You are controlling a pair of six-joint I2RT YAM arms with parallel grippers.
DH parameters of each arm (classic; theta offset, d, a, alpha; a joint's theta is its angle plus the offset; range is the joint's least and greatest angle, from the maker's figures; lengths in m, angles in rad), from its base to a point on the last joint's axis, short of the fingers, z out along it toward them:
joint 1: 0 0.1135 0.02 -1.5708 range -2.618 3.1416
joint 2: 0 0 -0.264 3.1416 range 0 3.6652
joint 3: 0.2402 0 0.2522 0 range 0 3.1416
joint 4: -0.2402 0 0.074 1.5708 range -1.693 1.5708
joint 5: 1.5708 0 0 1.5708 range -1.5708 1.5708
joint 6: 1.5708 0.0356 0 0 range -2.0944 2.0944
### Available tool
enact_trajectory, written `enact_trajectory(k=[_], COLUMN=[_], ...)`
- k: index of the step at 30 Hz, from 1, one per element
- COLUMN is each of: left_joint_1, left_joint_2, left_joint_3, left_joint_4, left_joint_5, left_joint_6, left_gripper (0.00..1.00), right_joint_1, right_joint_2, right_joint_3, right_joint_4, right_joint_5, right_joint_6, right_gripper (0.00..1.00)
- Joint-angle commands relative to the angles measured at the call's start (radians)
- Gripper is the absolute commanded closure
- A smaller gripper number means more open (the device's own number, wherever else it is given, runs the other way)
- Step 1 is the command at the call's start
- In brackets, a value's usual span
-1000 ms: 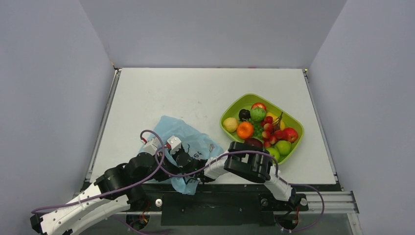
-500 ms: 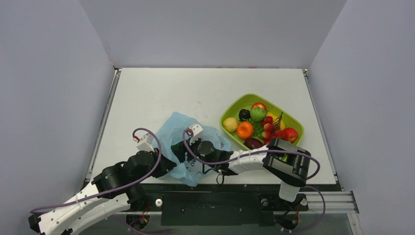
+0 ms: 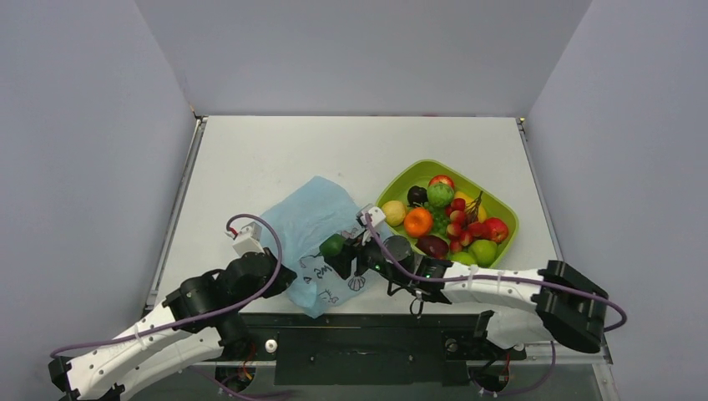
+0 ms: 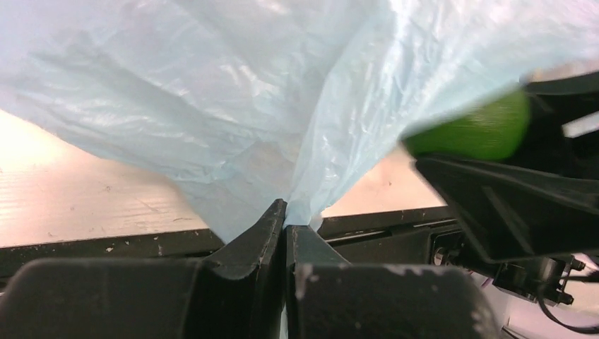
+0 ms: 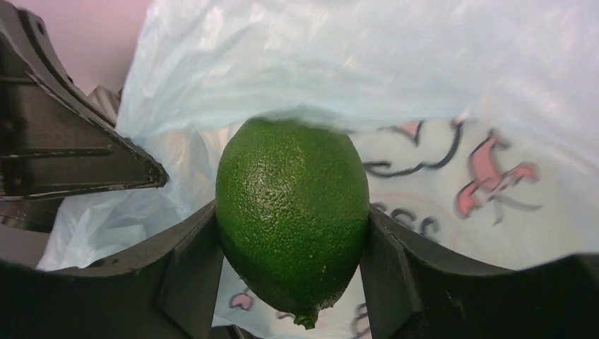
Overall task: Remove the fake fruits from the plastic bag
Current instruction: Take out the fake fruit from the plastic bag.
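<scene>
**Operator:** What changed in the last second?

**Guide:** Check the right claw (image 3: 341,256). A second ago it sat inside the bag (image 3: 307,215) near the front edge of the bench (image 3: 275,154), with its arm folded. It has since swung right and come out at the bag mouth. Its fingers now pinch the lime (image 5: 292,212) on both sides, and the jaws stand part-way apart around it. The bag has been dragged and spread toward the tray (image 3: 434,164).

**Operator:** And the left side?

**Guide:** The left claw (image 4: 286,220) stays pressed together on a fold of the bag's near edge. It anchors the bag while the lime is pulled.

**Operator:** What does that mean for the task?

**Guide:** Treat the lime as almost free. In the right wrist view, film still drapes over its top. It hangs over the bag's printed side, held between bag and tray and not yet set down. The orange (image 3: 417,221) and other fruit already lie in the tray. You cannot see into the bag, so whether any fruit remains inside cannot be told.

**Operator:** Any writing?

**Guide:** Only on the bag. It shows black line drawings, a pink figure and some looped black characters that cannot be read. No brand or label shows.
</scene>
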Motion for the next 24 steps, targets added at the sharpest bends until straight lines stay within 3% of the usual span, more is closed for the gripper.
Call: enact_trajectory(k=[1,11,13,16,21,24], left_joint_1=[0.006,0.006,0.007,0.008,0.009,0.01], left_joint_2=[-0.028,-0.017,-0.008,0.01,0.093,0.149], left_joint_3=[-0.001,0.025,0.034,0.044,0.079,0.109], left_joint_4=[-0.012,-0.075,-0.076,-0.044,0.095,0.143], left_joint_5=[-0.045,-0.097,-0.105,-0.106,-0.049,-0.025], left_joint_6=[-0.005,0.011,0.016,0.037,0.086,0.103], left_gripper=[1.0,1.0,1.0,1.0,1.0,1.0], right_joint_1=[-0.007,-0.031,-0.052,-0.072,-0.045,0.009], right_joint_2=[-0.197,-0.608,-0.671,-0.649,-0.447,-0.356], right_joint_3=[-0.004,-0.046,-0.058,-0.042,-0.004,0.021], right_joint_4=[-0.171,-0.344,-0.332,-0.308,-0.214,-0.158], right_joint_5=[0.155,0.575,0.527,0.289,-0.003,-0.029], right_joint_6=[-0.09,-0.14,-0.143,-0.121,-0.044,-0.03], right_gripper=[1.0,1.0,1.0,1.0,1.0,1.0])
